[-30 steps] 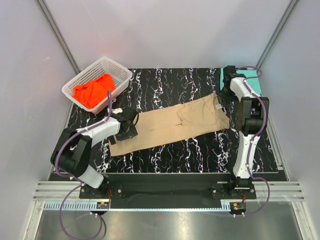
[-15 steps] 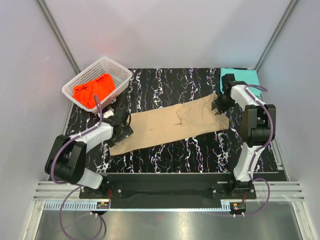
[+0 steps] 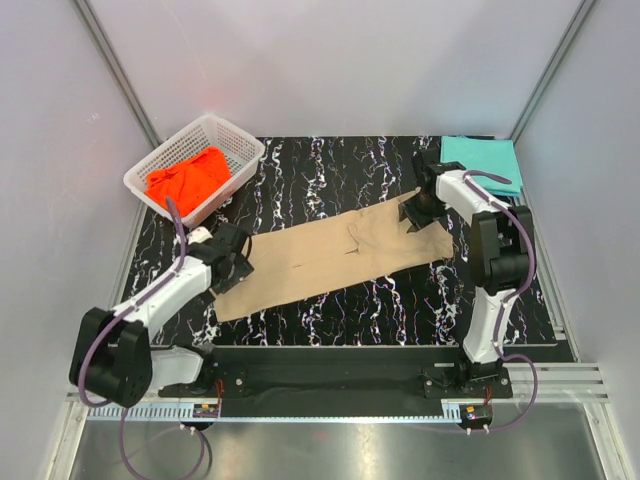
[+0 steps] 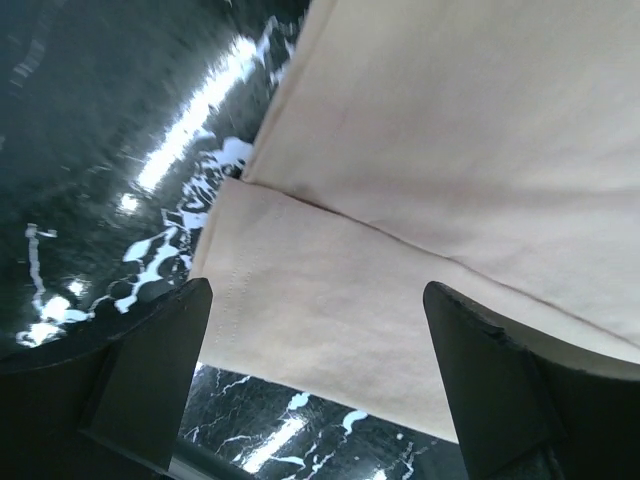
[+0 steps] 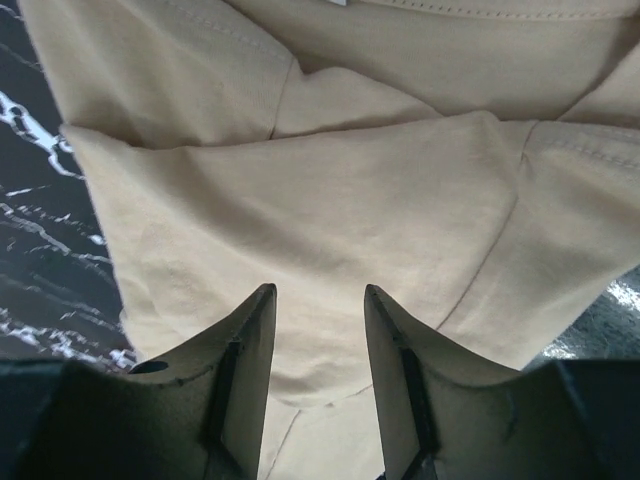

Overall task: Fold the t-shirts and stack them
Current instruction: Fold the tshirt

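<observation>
The tan t-shirt (image 3: 335, 255) lies as a long folded strip slanting across the black marbled table (image 3: 330, 165). My left gripper (image 3: 236, 262) is over the strip's left end, jaws wide open; in the left wrist view (image 4: 318, 290) the shirt's hemmed corner (image 4: 300, 320) lies between the fingers (image 4: 150, 370). My right gripper (image 3: 414, 214) is over the strip's right end, open, with wrinkled tan cloth (image 5: 330, 200) beneath its fingertips (image 5: 318, 292). The teal t-shirt (image 3: 482, 160) lies folded at the back right corner. The orange-red t-shirt (image 3: 188, 178) is bunched in the basket.
The white lattice basket (image 3: 240, 143) stands at the back left corner of the table. Grey walls and metal frame posts enclose the table. The table's near edge (image 3: 340, 348) runs just in front of the arm bases.
My left gripper has slid left and toward me to the strip's left end. My right gripper has moved left from near the teal shirt onto the tan shirt's right end.
</observation>
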You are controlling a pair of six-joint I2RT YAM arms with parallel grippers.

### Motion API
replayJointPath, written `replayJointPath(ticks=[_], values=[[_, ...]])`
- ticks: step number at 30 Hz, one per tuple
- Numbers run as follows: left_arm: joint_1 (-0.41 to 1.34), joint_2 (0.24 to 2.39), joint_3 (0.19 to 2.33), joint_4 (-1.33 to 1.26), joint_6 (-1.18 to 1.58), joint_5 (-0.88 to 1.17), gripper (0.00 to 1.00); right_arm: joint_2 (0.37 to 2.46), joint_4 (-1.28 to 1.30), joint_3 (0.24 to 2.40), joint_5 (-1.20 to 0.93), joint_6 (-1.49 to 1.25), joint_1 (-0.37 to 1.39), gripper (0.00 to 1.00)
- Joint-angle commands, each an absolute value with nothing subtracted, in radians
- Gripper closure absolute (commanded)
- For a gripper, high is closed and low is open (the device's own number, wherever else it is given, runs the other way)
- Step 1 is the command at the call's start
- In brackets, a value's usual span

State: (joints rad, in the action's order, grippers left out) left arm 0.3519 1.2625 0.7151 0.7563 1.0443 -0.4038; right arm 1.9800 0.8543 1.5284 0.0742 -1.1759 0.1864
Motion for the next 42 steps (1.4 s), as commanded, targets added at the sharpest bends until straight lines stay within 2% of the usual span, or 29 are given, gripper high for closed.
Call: replayJointPath(ticks=[1, 10, 13, 18, 20, 26, 29, 30, 34, 36, 42], values=[[0.345, 1.183, 0.813, 0.844, 1.048, -0.546, 0.06, 2.048, 0.841, 1.572, 0.158, -1.192, 0.209, 0.52], [0.345, 1.045, 0.910, 0.858, 0.934, -0.583, 0.06, 2.174, 0.818, 1.680, 0.276, -1.040, 0.207, 0.52], [0.345, 1.014, 0.930, 0.809, 0.845, -0.513, 0.05, 2.251, 0.804, 1.771, 0.287, -0.960, 0.206, 0.52], [0.348, 0.977, 0.861, 0.609, 0.626, -0.188, 0.01, 2.423, 0.911, 2.072, 0.290, -0.830, 0.206, 0.53], [0.356, 0.980, 0.825, 0.545, 0.583, -0.083, 0.01, 2.488, 0.908, 2.173, 0.256, -0.766, 0.207, 0.53], [0.437, 1.084, 0.798, 0.489, 0.526, 0.024, 0.02, 2.543, 0.731, 2.270, 0.134, -0.582, 0.196, 0.52], [0.466, 1.135, 0.772, 0.434, 0.525, 0.081, 0.03, 2.566, 0.643, 2.342, 0.003, -0.507, 0.180, 0.52], [0.469, 1.158, 0.769, 0.423, 0.528, 0.092, 0.03, 2.585, 0.641, 2.376, -0.071, -0.491, 0.176, 0.52], [0.471, 1.227, 0.776, 0.390, 0.508, 0.161, 0.04, 2.573, 0.698, 2.534, -0.112, -0.427, 0.176, 0.50], [0.471, 1.279, 0.790, 0.383, 0.493, 0.207, 0.06, 2.486, 0.700, 2.504, -0.097, -0.426, 0.173, 0.46], [0.492, 1.348, 0.747, 0.296, 0.522, 0.250, 0.07, 2.194, 0.637, 2.148, -0.066, -0.549, 0.147, 0.43]])
